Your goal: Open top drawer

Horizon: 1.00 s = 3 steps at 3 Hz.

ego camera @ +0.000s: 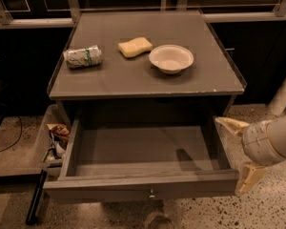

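One bowl (171, 58) on cabinet top (133, 78); claw (240, 151) spread beside pulled-out top drawer (133, 188).

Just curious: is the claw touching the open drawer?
Cannot tell: in the camera view the gripper overlaps the top drawer at its right edge, hiding any gap.

Top drawer (148, 152) offers room; hand (231, 155) apparently flanks right wall.
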### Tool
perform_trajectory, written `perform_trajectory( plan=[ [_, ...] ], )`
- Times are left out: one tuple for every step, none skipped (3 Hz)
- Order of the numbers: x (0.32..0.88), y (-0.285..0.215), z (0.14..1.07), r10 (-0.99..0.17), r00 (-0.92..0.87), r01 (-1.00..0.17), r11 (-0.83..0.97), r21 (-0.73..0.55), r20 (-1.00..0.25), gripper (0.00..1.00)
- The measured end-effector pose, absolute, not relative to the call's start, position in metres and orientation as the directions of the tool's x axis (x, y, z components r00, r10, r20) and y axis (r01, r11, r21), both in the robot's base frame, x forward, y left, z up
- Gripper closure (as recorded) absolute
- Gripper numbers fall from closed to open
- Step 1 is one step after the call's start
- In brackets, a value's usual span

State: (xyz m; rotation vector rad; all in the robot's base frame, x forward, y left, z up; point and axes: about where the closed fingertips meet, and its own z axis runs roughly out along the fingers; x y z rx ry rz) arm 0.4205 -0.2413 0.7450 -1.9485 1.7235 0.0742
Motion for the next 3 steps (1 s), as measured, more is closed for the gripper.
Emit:
perform_trajectory(
  plan=[
    [0.44,-0.226,0.796,-0.911,0.237,-0.915,-0.094,-0.391,-0.336,0.0],
    [0.459,-0.209,0.839,-0.906,0.297,-0.889,-0.148,-0.433,-0.301,0.0],
    [0.465,-0.205,0.85,-0.904,0.311,-0.881,-0.158,-0.445,-0.294,0.0]
  ],
)
